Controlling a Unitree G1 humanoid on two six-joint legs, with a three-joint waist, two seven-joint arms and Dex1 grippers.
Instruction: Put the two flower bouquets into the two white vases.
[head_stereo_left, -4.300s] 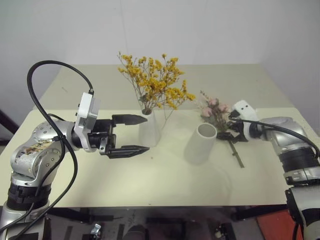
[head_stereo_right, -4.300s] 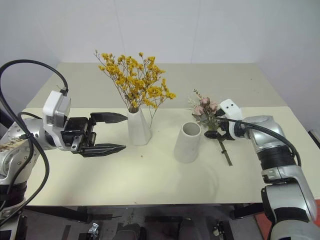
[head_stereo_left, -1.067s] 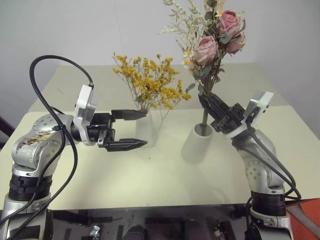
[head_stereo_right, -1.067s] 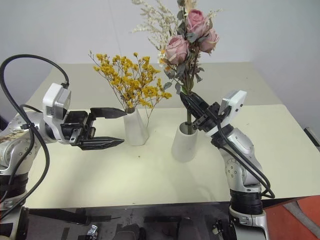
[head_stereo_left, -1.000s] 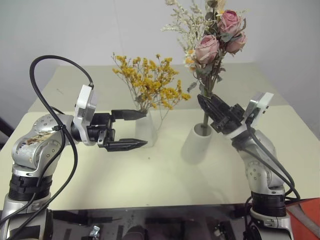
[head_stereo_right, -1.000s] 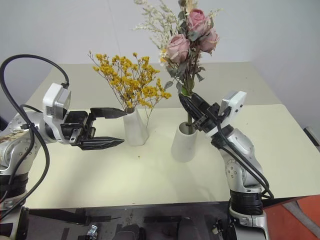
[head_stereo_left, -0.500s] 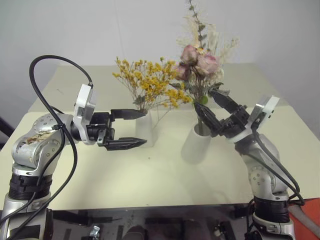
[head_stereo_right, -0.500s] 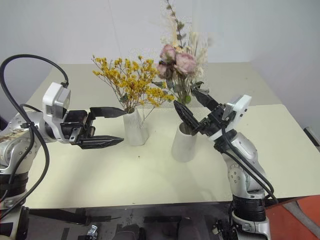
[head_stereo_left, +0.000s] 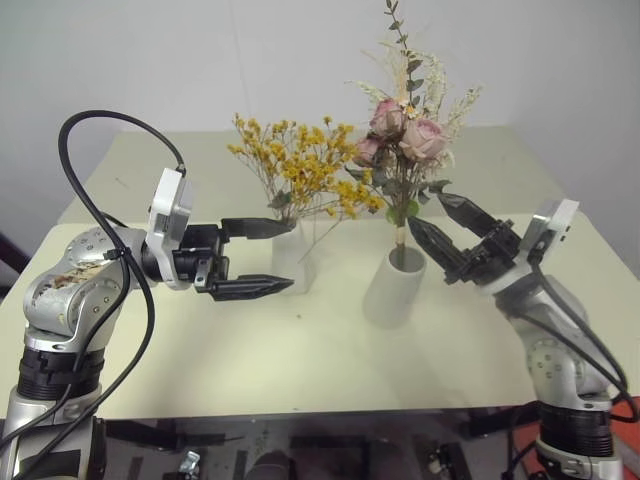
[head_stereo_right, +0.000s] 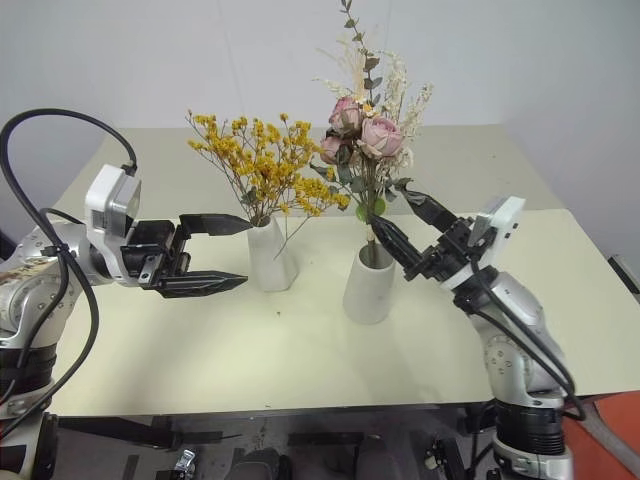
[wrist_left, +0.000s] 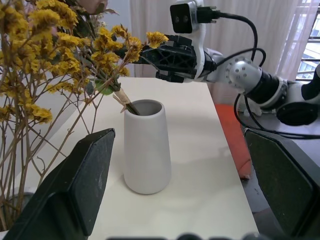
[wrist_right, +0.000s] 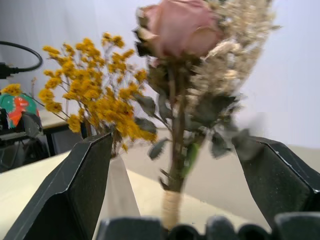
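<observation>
From my head cameras, the yellow spray (head_stereo_left: 300, 178) stands in the slim vase (head_stereo_left: 296, 256) and the pink roses (head_stereo_left: 403, 135) in the wide vase (head_stereo_left: 392, 288) — task apparently done — while wrist views show left gripper (head_stereo_left: 258, 257) and right gripper (head_stereo_left: 445, 231) spread open, holding nothing.

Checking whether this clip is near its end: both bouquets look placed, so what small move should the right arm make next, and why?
Probably draw the right pincer back from the rose bouquet. Its jaws stand open beside the stems, which already sit in the wide vase; the yellow spray is in the slim vase.
</observation>
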